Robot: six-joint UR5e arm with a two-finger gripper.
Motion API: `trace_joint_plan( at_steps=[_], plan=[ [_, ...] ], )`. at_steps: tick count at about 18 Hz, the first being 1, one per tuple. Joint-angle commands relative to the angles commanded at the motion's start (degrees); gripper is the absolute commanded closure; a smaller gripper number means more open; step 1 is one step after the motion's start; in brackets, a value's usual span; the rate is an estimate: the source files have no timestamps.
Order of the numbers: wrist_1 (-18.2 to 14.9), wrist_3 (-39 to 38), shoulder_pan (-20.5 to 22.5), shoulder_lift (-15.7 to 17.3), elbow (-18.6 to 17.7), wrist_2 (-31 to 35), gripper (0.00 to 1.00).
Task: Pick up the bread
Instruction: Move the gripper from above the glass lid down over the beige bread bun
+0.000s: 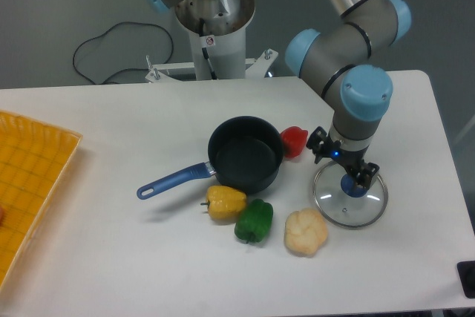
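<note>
- Your bread (306,231) sits free on the table (111,257), at about 7 o'clock from the glass lid (349,196) and just beside its rim.
- Your gripper (343,165) hangs over the lid's blue knob (352,184), holding nothing you can see; how wide it stands, I cannot tell.
- The green pepper (254,220) lies at 9 o'clock of the bread, so approach from above.
</note>
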Motion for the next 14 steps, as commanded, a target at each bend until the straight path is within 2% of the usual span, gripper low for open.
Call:
trace_joint_plan(
  at_steps=[4,6,9,12,14],
  plan=[
    [1.0,-7.2,-0.9,-0.7,0.9,-0.6,0.00],
    [3.2,-7.7,-1.7,-2.1,1.1,-0.5,0.00],
    [4.6,-8.2,-2.8,-4.4,1.5,-0.5,0.00],
    [11.3,-9.8,-4.1,-6.3,1.5,-0.5,0.00],
    [11.6,-9.9,-4.3,-6.3,1.5,-0.5,0.00]
  ],
)
